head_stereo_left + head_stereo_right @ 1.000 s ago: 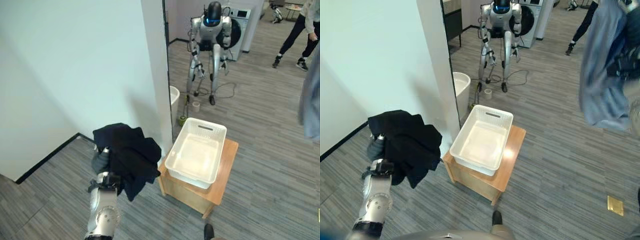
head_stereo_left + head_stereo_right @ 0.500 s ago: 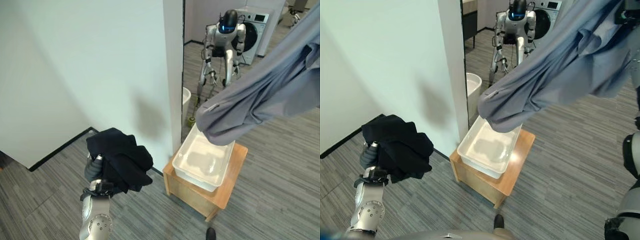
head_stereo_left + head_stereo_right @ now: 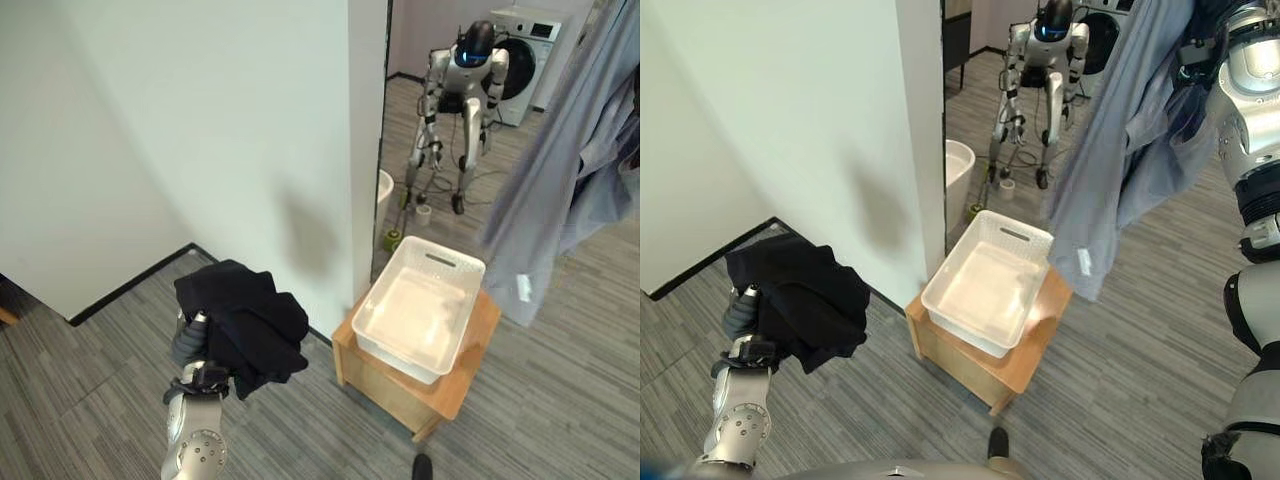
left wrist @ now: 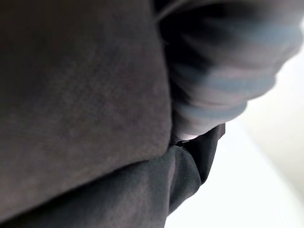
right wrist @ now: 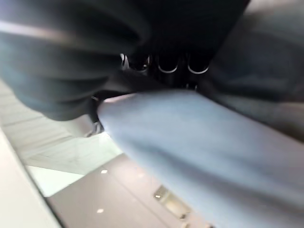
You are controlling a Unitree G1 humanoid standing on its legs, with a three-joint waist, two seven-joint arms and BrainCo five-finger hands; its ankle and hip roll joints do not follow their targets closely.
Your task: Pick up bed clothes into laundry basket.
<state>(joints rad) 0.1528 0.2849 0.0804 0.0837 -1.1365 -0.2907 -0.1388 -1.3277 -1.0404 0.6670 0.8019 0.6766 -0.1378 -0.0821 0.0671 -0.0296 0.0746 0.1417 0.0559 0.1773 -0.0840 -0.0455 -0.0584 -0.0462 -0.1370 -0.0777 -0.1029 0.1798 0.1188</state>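
In the lower left of the frame the left hand [image 3: 190,340] is raised on an upright forearm, clenched on a bunched black garment [image 3: 245,325]. At the upper right, the right hand [image 3: 1196,48] is lifted high, gripping a grey-blue shirt [image 3: 1110,160] that hangs beside the empty white laundry basket [image 3: 988,282] on a small wooden table [image 3: 1025,365] at centre.

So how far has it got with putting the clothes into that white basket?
Nothing is in the white basket yet; it sits empty on the small wooden stand. Both garments are picked up: the left hand holds a bundled black garment off to the basket's side, and the right hand holds a blue-grey shirt hanging beside the basket's far corner. Dropping both in remains.
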